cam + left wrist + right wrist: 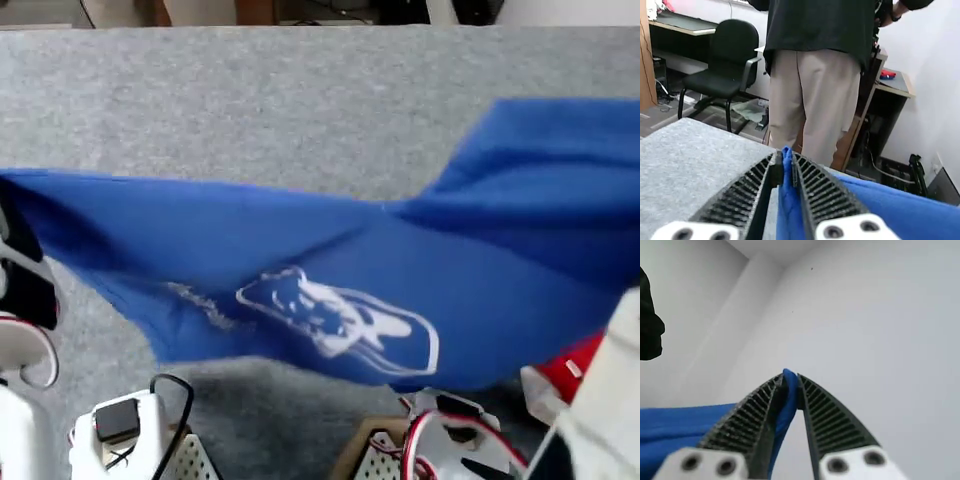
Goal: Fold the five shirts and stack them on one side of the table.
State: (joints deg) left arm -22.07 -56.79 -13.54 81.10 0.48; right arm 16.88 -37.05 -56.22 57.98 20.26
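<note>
A blue shirt with a white print hangs stretched across the high view, lifted above the grey table. My left gripper is shut on one edge of the blue shirt, whose cloth sticks up between the ribbed fingers. My right gripper is shut on another edge of the shirt, lifted high against a white wall. An arm stands at the shirt's left end. A blurred white arm part sits at the shirt's right end.
A red cloth item lies at the near right, partly under the blue shirt. Both arm bases stand at the near table edge. The far half of the table is bare felt. A person stands beyond the table.
</note>
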